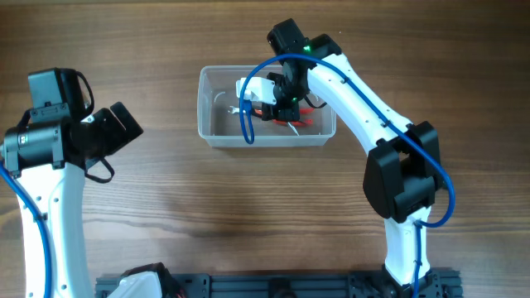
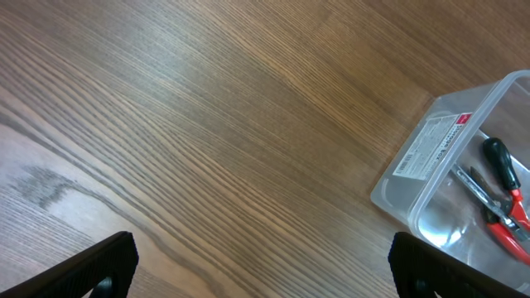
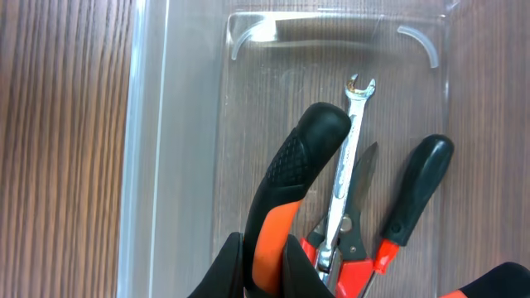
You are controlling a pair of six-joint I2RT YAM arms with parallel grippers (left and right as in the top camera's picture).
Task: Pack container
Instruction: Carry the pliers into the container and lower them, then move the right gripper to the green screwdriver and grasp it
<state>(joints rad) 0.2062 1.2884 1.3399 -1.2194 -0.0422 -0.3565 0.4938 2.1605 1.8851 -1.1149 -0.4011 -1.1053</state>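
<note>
Container [image 1: 217, 124], a clear, colourless plastic tub with rounded corners and a thick rim, sat in the upper middle of the overhead frame on the wood-grain table [image 1: 248, 215], and showed again at the right edge of the left wrist view with a white label [image 2: 435, 142] on its end wall. On its floor lay a slim bright-metal wrench [image 3: 344, 190] touching a pair of pliers [image 3: 418, 190] with glossy black-and-red handles. Directly above them the right gripper [image 3: 269, 266] pinched a black-and-orange handle [image 3: 291, 178], rounded at the tip and knurled along the black part; the tool's working end was hidden behind the fingers. At the left of the overhead frame, well apart from the tub, the left gripper [image 2: 263, 277] was spread wide and empty over bare wood. The likely trouble was in the release: let go from here, the handle would probably land across the wrench and pliers instead of on the free floor at the left of the tub, and could roll or end up propped against the wall. The tub looked light and the tabletop smooth, so a finger brushing the rim might push it sideways.
</note>
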